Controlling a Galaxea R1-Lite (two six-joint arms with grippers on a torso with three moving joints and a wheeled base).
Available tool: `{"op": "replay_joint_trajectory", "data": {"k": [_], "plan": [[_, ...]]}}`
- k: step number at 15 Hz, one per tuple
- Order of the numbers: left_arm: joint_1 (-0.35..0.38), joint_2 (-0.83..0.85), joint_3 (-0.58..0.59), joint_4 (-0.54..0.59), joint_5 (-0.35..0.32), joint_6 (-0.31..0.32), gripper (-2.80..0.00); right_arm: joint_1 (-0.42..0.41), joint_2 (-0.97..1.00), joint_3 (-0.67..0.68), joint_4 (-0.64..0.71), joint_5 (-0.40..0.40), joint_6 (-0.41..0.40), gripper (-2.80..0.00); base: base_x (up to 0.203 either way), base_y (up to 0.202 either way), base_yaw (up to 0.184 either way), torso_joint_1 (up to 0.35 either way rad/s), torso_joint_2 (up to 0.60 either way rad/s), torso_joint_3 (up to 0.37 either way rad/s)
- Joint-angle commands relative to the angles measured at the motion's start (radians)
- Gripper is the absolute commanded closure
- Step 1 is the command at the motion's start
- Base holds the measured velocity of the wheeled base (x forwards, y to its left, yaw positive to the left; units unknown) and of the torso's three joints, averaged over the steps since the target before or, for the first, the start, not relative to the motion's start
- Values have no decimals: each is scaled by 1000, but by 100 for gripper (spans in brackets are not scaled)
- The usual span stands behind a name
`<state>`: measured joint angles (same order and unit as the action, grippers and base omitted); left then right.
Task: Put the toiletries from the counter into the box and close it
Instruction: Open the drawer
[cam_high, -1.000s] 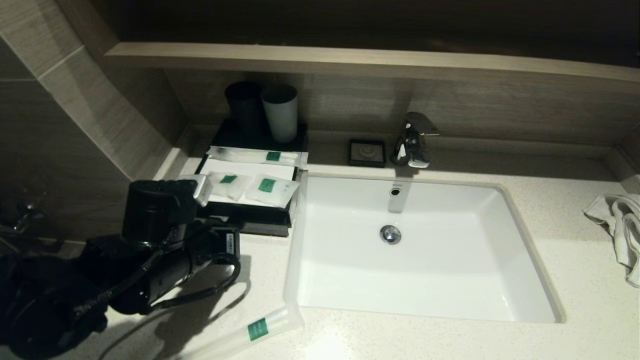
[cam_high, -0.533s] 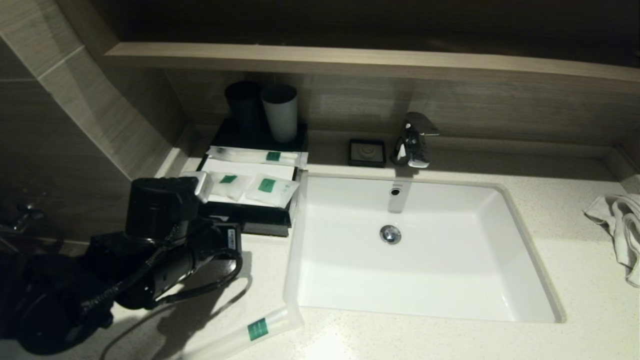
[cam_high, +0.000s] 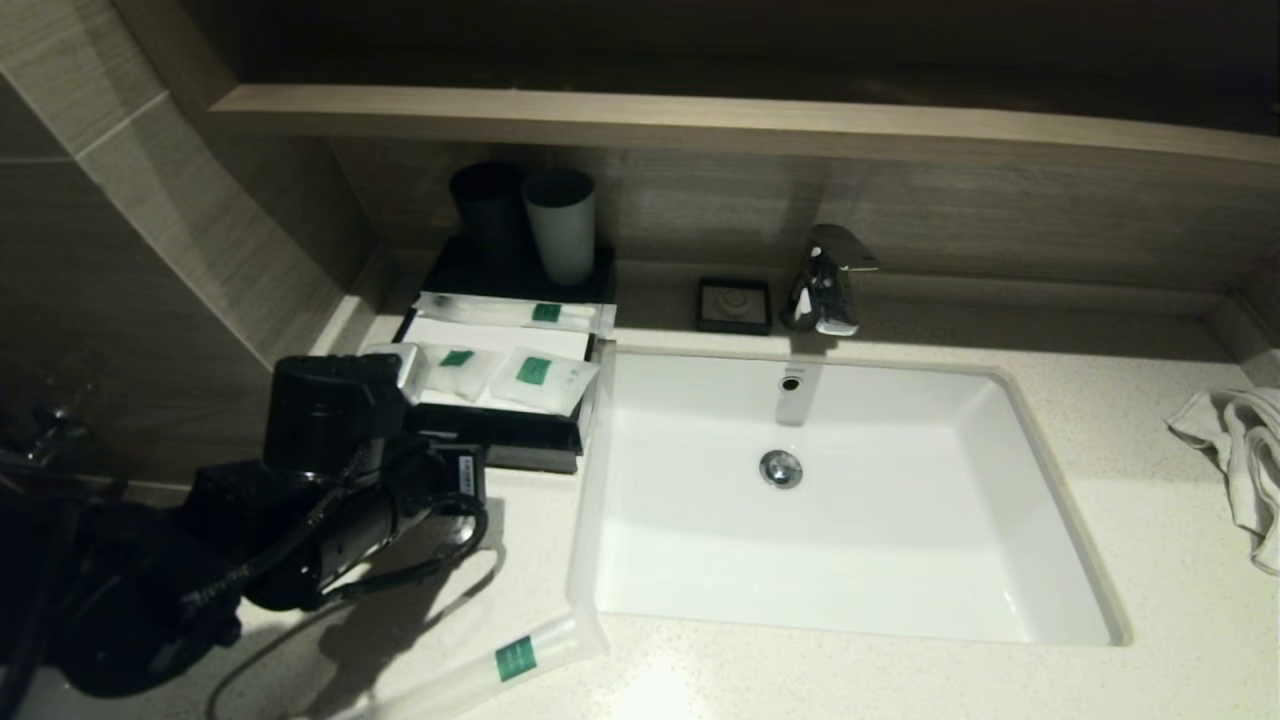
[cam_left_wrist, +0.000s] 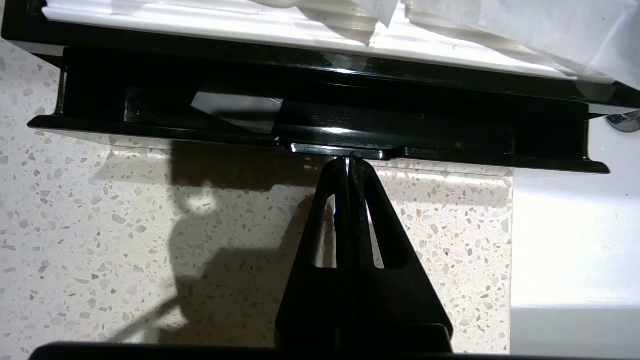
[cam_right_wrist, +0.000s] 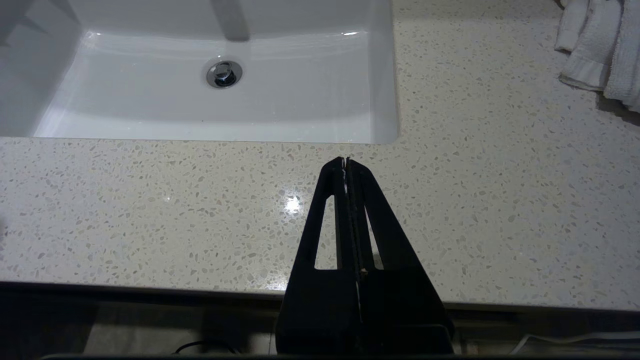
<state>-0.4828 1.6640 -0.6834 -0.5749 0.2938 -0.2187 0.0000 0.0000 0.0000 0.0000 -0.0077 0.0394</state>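
The black box (cam_high: 520, 436) with its white top panel (cam_high: 500, 335) stands left of the sink. Two small pouches (cam_high: 458, 365) (cam_high: 545, 375) and one long packet (cam_high: 510, 312) lie on top of it. Another long packet (cam_high: 500, 665) lies on the counter (cam_high: 1150, 560) near the front edge. My left gripper (cam_left_wrist: 348, 159) is shut and empty, its tips at the front lip of the drawer (cam_left_wrist: 320, 145), which stands slightly open with something white (cam_left_wrist: 235, 107) inside. My right gripper (cam_right_wrist: 346, 161) is shut and empty over the counter's front, out of the head view.
A black tumbler (cam_high: 490, 215) and a grey one (cam_high: 562, 225) stand behind the box. A small black dish (cam_high: 735, 305) and the tap (cam_high: 825, 280) sit at the back. The sink (cam_high: 850, 560) fills the middle. A white towel (cam_high: 1235, 450) lies far right.
My left arm has edged slightly to the right, toward the box front. The packets and the right arm have not moved.
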Motion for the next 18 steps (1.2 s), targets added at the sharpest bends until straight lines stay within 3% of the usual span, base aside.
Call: {"op": "replay_joint_trajectory", "data": {"k": [1, 18], "plan": [[7, 8, -2, -3, 1, -2, 0, 0, 1, 0, 0, 0, 1, 0, 0, 0, 0, 0, 0, 0], [23, 27, -11, -36, 1, -1, 0, 0, 2, 0, 0, 0, 1, 0, 0, 0, 0, 0, 0, 0]]}}
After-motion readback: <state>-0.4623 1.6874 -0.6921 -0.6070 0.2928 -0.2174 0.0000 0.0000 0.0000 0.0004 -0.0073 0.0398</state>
